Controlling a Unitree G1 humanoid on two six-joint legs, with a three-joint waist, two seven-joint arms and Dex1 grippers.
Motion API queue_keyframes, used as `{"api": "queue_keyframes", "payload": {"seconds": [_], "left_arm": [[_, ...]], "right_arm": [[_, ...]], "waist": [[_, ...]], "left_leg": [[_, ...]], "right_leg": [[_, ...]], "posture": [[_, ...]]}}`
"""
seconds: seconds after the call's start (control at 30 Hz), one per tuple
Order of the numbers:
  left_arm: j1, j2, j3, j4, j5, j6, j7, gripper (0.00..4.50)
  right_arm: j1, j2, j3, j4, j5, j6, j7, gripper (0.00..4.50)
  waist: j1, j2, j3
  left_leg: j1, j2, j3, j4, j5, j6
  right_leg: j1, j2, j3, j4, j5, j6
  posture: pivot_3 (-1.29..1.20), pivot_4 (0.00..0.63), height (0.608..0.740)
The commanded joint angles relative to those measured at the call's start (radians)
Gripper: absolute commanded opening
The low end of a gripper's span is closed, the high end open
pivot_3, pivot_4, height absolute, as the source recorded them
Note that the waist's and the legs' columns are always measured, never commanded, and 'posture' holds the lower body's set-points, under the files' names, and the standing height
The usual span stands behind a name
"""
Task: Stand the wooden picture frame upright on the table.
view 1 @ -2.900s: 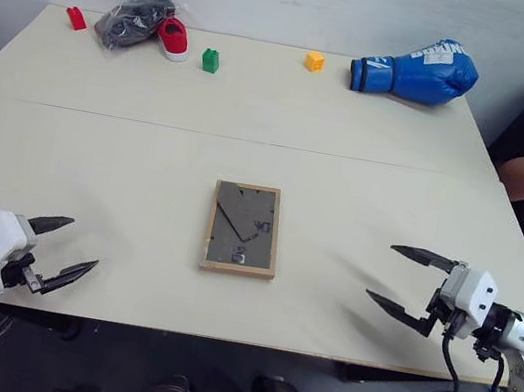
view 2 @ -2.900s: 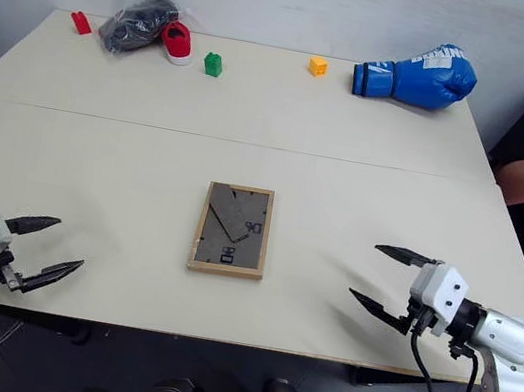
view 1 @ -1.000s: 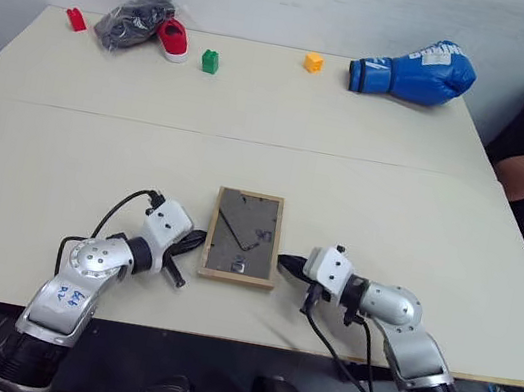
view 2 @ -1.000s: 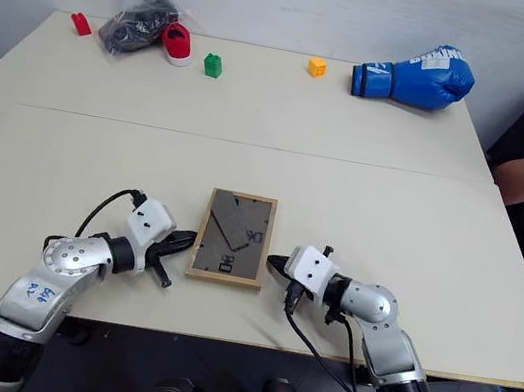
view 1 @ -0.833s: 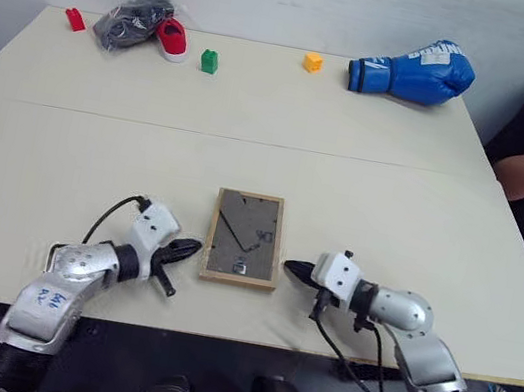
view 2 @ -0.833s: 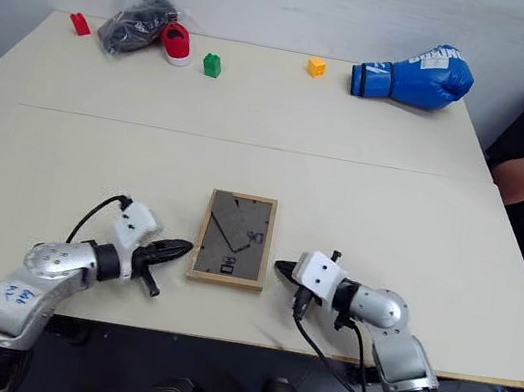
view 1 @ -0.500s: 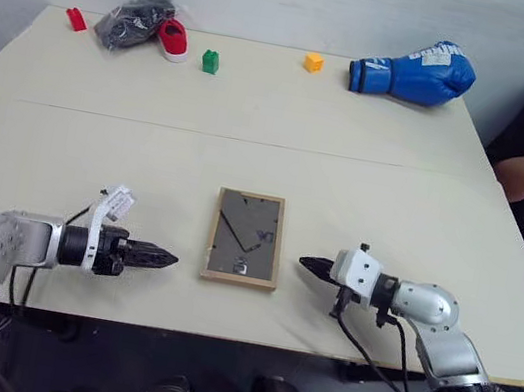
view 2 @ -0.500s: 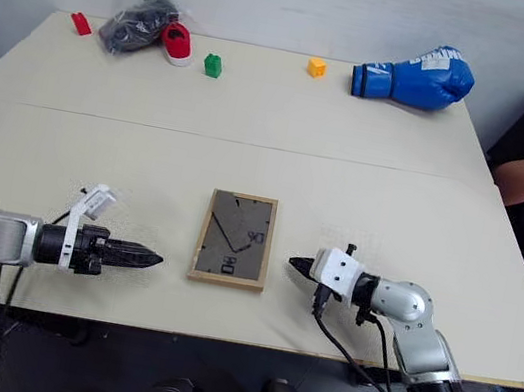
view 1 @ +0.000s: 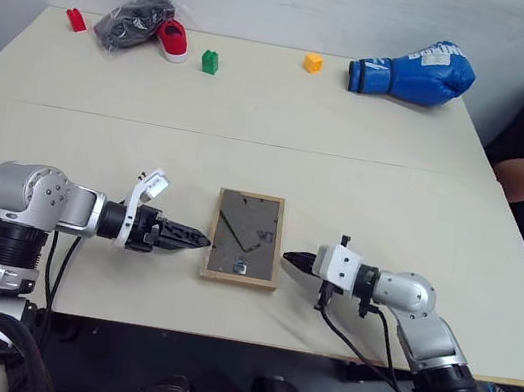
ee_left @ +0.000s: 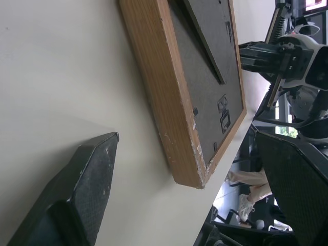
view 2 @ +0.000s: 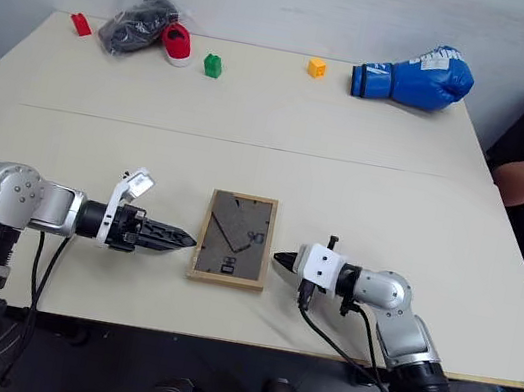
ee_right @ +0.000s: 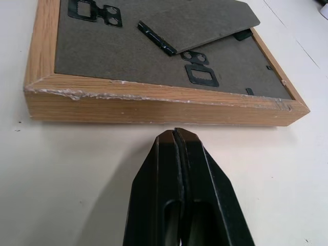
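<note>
Frame: the wooden picture frame (view 1: 246,237) lies flat, back board up, on the near panel of the table (view 1: 411,212). Left gripper (view 1: 196,238) points at its left edge with fingers spread apart. Right gripper (view 1: 293,260), fingers pressed together, points at its right edge, just beside it.

White lettering runs along the blue boxing glove (view 1: 413,68) at the far edge of the desk (view 1: 258,104) — too small to read. A pale mark on the picture frame's (view 1: 246,237) back board — illegible too.
</note>
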Motion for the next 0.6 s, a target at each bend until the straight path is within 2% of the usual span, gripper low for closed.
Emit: {"api": "queue_keyframes", "payload": {"seconds": [0.03, 0.23, 0.53, 0.6], "left_arm": [[0.002, -0.067, -0.028, 0.029, -0.057, 0.013, 0.102, 4.47], [0.004, -0.111, -0.032, 0.059, -0.219, 0.013, 0.241, 4.47], [-0.013, -0.094, -0.05, 0.114, -0.411, 0.013, 0.364, 4.47], [-0.015, -0.092, -0.062, 0.125, -0.45, 0.013, 0.385, 4.08]], "right_arm": [[0.007, 0.022, 0.021, -0.055, -0.001, -0.01, -0.007, 0.0], [-0.007, 0.069, 0.05, -0.045, -0.021, 0.001, -0.028, 0.0], [-0.03, 0.097, 0.054, -0.004, -0.044, -0.02, -0.04, 0.0], [-0.028, 0.09, 0.053, 0.001, -0.045, -0.036, -0.038, 0.0]], "waist": [[0.003, 0.0, 0.0], [0.002, 0.0, -0.001], [0.0, 0.001, -0.001], [0.0, 0.001, -0.001]], "left_leg": [[0.0, 0.0, 0.0, 0.0, 0.0, 0.0], [0.0, -0.001, -0.001, 0.001, 0.0, 0.0], [0.0, -0.001, -0.001, 0.001, 0.0, 0.0], [0.0, -0.001, -0.001, 0.001, 0.0, 0.0]], "right_leg": [[0.0, -0.001, 0.0, 0.0, 0.0, 0.0], [0.001, -0.001, 0.0, 0.0, 0.0, 0.0], [0.0, -0.001, -0.001, 0.0, 0.0, 0.0], [0.0, -0.001, -0.001, 0.0, 0.0, 0.0]], "posture": [[0.0, 0.15, 0.74], [0.0, 0.15, 0.74], [0.0, 0.15, 0.74], [0.0, 0.15, 0.74]]}}
